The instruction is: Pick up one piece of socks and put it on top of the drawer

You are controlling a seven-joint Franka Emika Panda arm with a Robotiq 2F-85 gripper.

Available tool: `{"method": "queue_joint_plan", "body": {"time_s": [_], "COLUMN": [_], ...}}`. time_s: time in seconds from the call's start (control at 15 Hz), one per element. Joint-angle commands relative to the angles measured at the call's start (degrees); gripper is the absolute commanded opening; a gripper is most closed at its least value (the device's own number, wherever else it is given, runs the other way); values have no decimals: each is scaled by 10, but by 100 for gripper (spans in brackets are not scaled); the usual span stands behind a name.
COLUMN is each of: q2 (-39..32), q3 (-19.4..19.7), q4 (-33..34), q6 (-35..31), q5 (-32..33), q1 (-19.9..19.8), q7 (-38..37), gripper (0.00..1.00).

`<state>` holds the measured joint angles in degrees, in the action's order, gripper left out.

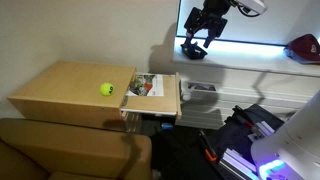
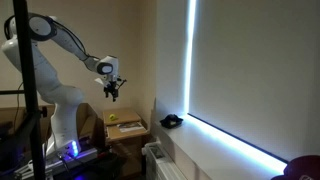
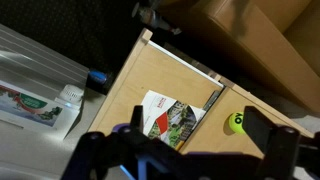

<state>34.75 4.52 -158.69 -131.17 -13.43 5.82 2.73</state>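
Gripper spread wide and empty, high over the drawer; fingers dark and blurred. Sock is a dark lump on the window surface, too dim for detail. Ball sits on the drawer top.

- The gripper is a dark blur along the bottom of the wrist view, and the edge cuts off its base.
- In an exterior view the gripper is too small to show how its jaws stand.
- The dark lump on the sill is too dim to identify.
- The right edge cuts off a red object.
- The booklet has unreadable print.
- A white radiator runs off the wrist view's left edge.
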Motion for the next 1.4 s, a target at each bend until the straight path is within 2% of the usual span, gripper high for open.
{"method": "queue_joint_plan", "body": {"time_s": [0.0,0.4,0.47,0.53,0.67,0.8,0.87,0.93,1.0,1.2,1.33], "q2": [0,-49,-47,-23,-26,-34,-88,-145,-162,-257,-327], "q3": [-7,49,57,48,55,49,37,31,34,53,63], "q4": [1,62,84,45,55,54,73,86,88,152,220], "q6": [3,-8,10,-2,-1,22,22,-29,-54,-73,-75], "q5": [-4,56,37,42,43,41,62,71,77,78,75], "q1": [-7,-141,-144,-132,-139,-124,-137,-155,-164,-185,-197], "q7": [3,-56,-72,-46,-42,-32,-56,-97,-117,-174,-217], "gripper": [100,100,100,100,100,100,100,100,100,100,100]}}
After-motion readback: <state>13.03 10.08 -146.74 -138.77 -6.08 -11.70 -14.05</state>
